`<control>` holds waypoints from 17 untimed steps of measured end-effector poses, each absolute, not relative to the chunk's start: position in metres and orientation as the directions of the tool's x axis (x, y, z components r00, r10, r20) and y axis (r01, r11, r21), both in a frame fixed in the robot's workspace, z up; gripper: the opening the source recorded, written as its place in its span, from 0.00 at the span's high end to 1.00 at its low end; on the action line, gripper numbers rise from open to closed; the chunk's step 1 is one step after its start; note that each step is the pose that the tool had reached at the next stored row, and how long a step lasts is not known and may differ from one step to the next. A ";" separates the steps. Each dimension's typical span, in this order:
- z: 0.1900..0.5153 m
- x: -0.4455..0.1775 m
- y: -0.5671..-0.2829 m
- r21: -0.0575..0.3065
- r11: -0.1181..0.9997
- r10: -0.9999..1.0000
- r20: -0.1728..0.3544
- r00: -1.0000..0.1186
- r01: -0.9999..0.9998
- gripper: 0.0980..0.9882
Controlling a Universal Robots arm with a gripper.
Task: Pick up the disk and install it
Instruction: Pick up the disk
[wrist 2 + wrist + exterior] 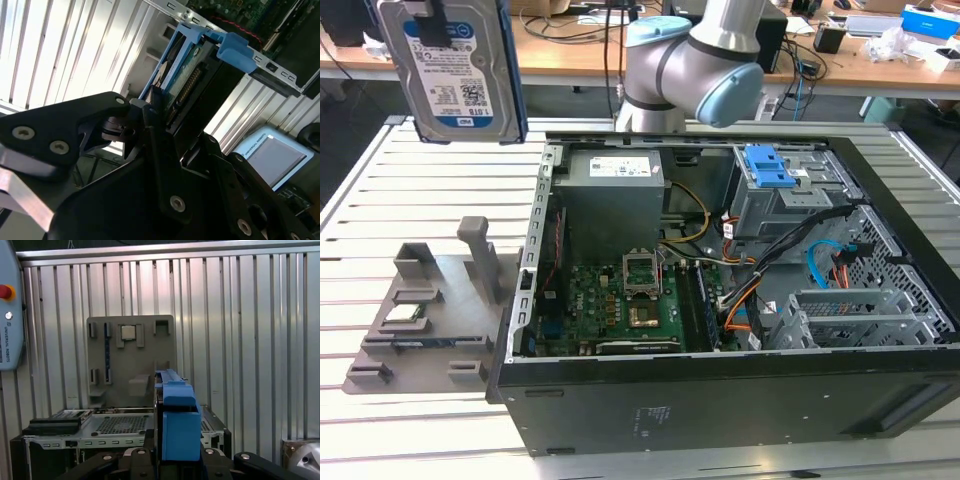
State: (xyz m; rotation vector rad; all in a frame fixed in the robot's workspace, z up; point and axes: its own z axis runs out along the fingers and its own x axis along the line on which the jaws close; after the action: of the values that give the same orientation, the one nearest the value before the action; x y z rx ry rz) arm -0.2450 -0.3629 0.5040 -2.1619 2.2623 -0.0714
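Observation:
The disk [455, 70], a silver drive with a white-and-blue label and blue side rails, hangs upright high above the slatted table at the exterior view's left, clear of the open computer case [720, 410]. My gripper [437, 22] is shut on its top edge. In the second wrist view the black fingers [155, 145] clamp the disk [192, 75] by its blue-railed body. The first wrist view looks along the disk's blue rail [176, 415], held edge-on above the gripper [175, 460].
The case holds a grey power-supply box [615, 190], a motherboard [620, 300] and a drive cage with a blue latch [767, 168]. A grey fixture plate [420, 320] lies left of the case. The arm's base [690, 60] stands behind it.

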 end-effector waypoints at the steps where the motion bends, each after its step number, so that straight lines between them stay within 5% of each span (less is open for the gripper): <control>1: 0.504 -0.242 -0.363 -0.041 0.045 -0.999 0.023 -0.046 -0.998 0.71; 17: 0.504 -0.162 -0.363 -0.041 0.045 -0.999 0.023 -0.046 -0.998 0.71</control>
State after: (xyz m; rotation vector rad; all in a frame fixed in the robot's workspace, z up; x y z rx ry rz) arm -0.1615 -0.3629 0.5040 -2.1620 2.2623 -0.0714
